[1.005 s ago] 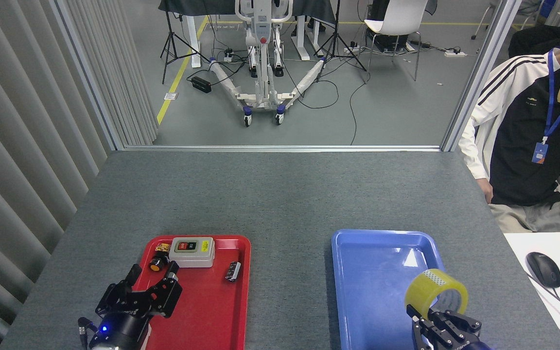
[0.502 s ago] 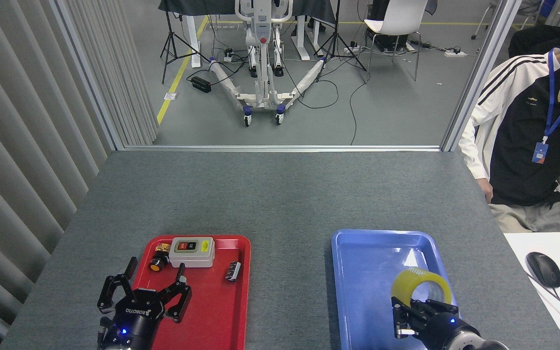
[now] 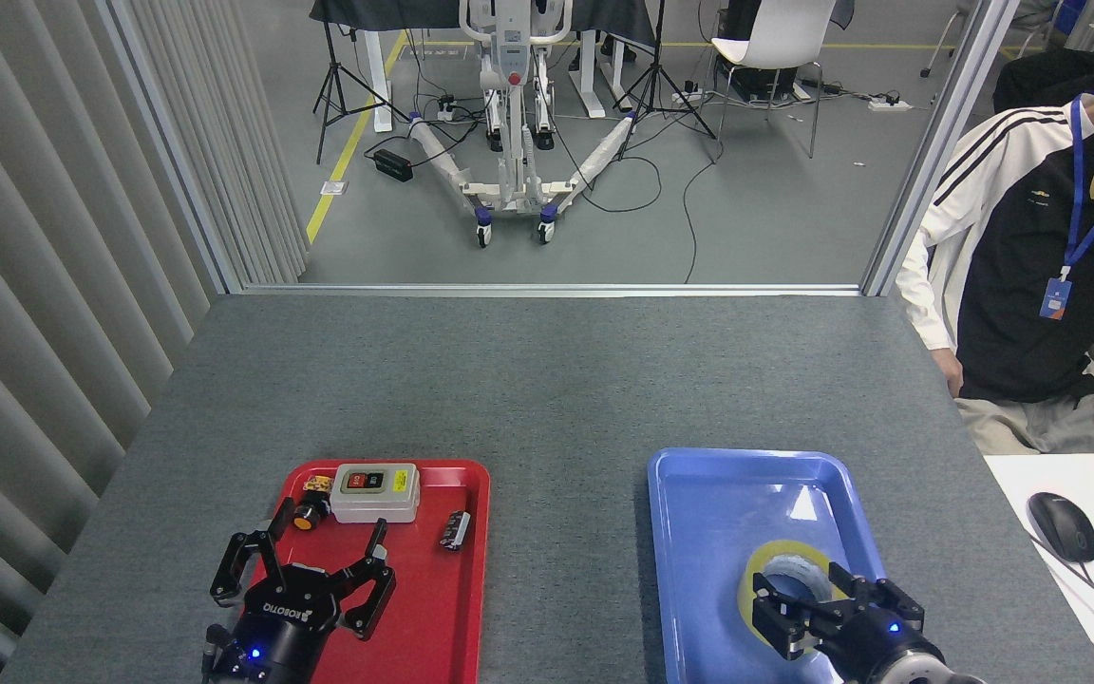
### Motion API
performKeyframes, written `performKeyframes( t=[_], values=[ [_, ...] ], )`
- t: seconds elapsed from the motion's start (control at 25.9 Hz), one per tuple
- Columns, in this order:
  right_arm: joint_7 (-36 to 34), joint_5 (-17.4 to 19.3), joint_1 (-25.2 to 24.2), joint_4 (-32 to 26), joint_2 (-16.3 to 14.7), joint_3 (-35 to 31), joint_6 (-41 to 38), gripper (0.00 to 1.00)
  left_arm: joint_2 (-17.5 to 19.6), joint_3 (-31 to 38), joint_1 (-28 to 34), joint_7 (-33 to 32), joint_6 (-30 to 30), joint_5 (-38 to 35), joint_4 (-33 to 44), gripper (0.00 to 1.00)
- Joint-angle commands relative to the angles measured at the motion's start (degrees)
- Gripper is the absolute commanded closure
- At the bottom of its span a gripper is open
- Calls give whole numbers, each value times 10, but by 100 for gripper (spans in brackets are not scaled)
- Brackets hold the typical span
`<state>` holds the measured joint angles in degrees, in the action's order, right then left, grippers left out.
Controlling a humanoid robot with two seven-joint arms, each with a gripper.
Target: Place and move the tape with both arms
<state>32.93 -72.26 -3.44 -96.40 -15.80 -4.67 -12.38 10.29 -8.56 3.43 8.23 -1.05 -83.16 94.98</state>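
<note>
The left gripper (image 3: 305, 570) hangs over the red tray (image 3: 433, 627), fingers spread wide. The right gripper (image 3: 822, 608) sits low over the blue tray (image 3: 699, 532), fingers open at the tape (image 3: 775, 560).

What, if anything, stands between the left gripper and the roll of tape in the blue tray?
Nothing visible blocks the way. The left gripper hangs open over the red tray; between it and the tape in the blue tray lies only bare table. The right gripper is at the tape.

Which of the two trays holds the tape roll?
The blue tray, on the right; the tape lies in it. The red tray holds a switch box instead.
</note>
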Motion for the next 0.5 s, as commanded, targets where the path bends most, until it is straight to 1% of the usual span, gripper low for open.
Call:
performKeyframes(
  t=[0.0,0.08,0.15,0.23,0.27,0.35,0.46],
  values=[
    [-144,6,-24,-19,-2,-46,-1,0,-1,6,0,1,-4,-1,2,1],
    [-248,-3,-31,-16,-2,-53,4,0,-4,15,0,4,-8,-2,4,1],
    [-315,-28,-37,-5,2,-54,16,0,-9,15,0,20,-8,-2,11,1],
    [-319,-56,-44,3,3,-53,44,0,-11,22,0,34,-9,-2,14,1],
    [-319,-62,-44,7,7,-50,57,0,-12,34,0,33,-9,-2,13,1],
    [-320,-66,-51,7,14,-48,66,0,-23,43,1,29,-11,-1,7,1],
    [-322,-67,-61,6,12,-48,65,0,-26,43,2,28,-11,1,0,1]
  ],
)
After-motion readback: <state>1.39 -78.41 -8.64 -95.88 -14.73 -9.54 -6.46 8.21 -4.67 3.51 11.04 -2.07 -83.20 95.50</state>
